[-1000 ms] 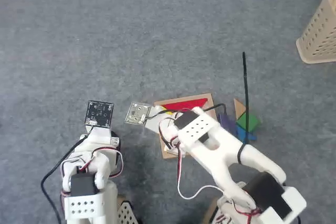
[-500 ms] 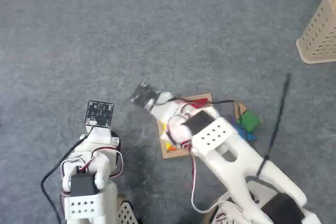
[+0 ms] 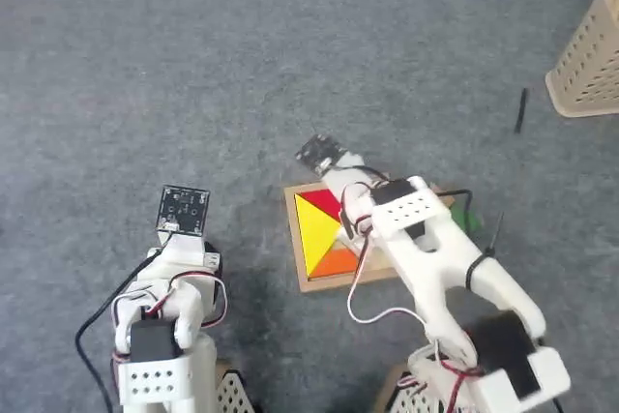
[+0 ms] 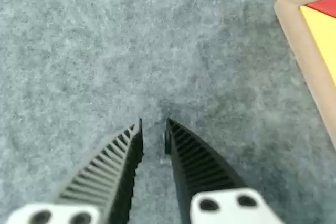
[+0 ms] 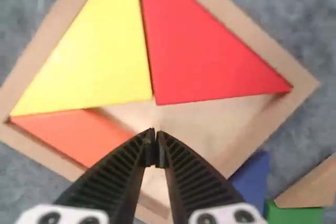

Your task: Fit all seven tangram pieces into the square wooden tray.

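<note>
Hovering over what, when the shutter went? (Desk)

The right end effector (image 5: pixel 156 140) hung above the bare wood at the middle of the square wooden tray (image 5: pixel 294 95), fingers pressed together on nothing. A yellow triangle (image 5: pixel 100 61), a red triangle (image 5: pixel 199 56) and an orange piece (image 5: pixel 68 129) lay flat inside. (Photographer)

And the others? (Desk)

A blue piece (image 5: pixel 252 179), a green piece (image 5: pixel 291 216) and a plain wooden piece (image 5: pixel 310 187) lay on the grey bench (image 3: pixel 193 74), just beside one tray corner. The left end effector (image 4: pixel 153 129) sat over bare bench near the tray's rim, fingers parted only a sliver, empty. (Photographer)

How would they handle? (Desk)

They looked thin, rigid and light, probably slick on their painted faces. Lying flat, they offered only their edges. A pinch across two opposite sides near the middle seemed the surest hold, while a corner grip risked letting a piece swivel. (Photographer)
</note>
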`<action>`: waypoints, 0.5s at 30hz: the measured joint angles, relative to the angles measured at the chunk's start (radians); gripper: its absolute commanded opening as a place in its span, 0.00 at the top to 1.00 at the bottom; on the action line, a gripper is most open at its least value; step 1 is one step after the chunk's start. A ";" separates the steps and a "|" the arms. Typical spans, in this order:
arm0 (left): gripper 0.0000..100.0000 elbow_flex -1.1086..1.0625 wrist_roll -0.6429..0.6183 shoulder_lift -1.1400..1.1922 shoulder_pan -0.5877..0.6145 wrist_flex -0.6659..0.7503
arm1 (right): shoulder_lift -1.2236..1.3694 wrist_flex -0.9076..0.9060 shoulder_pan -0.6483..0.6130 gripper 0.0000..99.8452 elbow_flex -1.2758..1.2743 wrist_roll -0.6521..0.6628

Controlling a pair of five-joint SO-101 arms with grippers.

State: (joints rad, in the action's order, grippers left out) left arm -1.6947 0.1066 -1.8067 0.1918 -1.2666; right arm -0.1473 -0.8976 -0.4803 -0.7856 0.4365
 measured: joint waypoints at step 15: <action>0.93 0.000 0.000 0.000 0.000 0.000 | 0.009 -0.021 -0.089 0.99 0.002 0.048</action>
State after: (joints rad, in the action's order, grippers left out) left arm -1.6947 0.1066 -1.8067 0.1918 -1.2666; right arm -0.1381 -0.9191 -0.5692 -0.7841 0.4841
